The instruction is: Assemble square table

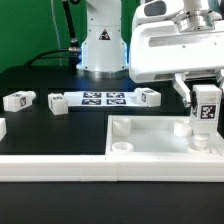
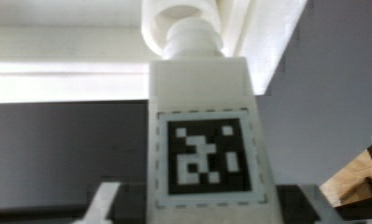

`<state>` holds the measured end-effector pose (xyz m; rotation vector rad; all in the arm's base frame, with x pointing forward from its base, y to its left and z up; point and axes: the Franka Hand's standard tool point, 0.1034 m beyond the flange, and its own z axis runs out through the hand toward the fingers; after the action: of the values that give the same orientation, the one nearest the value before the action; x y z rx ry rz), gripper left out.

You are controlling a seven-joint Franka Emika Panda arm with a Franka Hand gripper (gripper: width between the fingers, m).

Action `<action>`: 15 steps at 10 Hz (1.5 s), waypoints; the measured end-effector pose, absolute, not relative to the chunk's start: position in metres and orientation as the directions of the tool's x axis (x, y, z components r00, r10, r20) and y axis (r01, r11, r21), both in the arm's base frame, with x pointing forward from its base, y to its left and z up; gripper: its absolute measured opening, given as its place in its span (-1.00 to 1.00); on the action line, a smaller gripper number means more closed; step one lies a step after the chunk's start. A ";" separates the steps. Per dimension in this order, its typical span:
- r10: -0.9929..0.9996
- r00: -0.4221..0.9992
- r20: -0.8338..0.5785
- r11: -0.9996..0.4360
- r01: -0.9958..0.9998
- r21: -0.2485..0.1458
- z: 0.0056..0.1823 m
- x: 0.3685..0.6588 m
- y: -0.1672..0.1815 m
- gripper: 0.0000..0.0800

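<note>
The square table top (image 1: 150, 140) lies flat at the front right, a white tray with a raised rim and round corner holes. My gripper (image 1: 203, 98) is shut on a white tagged leg (image 1: 204, 114) and holds it upright over the top's corner at the exterior view's right. In the wrist view the leg (image 2: 204, 120) fills the middle, with its tag facing the camera. Its narrow end points at a round corner hole (image 2: 183, 18), and I cannot tell whether it is seated. My fingers (image 2: 112, 200) press both sides of the leg.
Three loose white legs lie on the black table: one (image 1: 18, 101) and another (image 1: 57, 104) at the exterior view's left, a third (image 1: 148, 97) behind the top. The marker board (image 1: 103, 99) lies between them. A long white bar (image 1: 50, 165) edges the front. The robot base (image 1: 100, 45) stands behind.
</note>
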<state>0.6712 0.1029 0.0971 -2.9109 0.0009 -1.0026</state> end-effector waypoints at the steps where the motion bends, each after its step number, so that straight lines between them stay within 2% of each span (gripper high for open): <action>1: -0.020 0.790 0.613 -0.998 0.019 -0.058 0.096 0.670 0.102 -0.28; 3: -0.021 0.787 0.617 -0.998 0.018 -0.057 0.094 0.671 0.101 -0.28; 8: -0.020 0.799 0.601 -0.998 0.015 -0.054 0.076 0.667 0.101 -0.28; 10: -0.044 0.795 0.605 -0.998 -0.007 -0.065 0.076 0.666 0.103 -0.28; 11: -0.044 0.795 0.604 -0.998 -0.006 -0.064 0.075 0.666 0.103 -0.09; 12: -0.044 0.796 0.604 -0.998 -0.006 -0.064 0.075 0.666 0.103 -0.09; 14: -0.044 0.796 0.604 -0.998 -0.006 -0.064 0.075 0.666 0.103 0.54; 15: -0.044 0.796 0.604 -0.998 -0.006 -0.064 0.075 0.666 0.103 0.60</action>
<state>0.6657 0.1025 0.0752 -2.9215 0.0408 -0.9847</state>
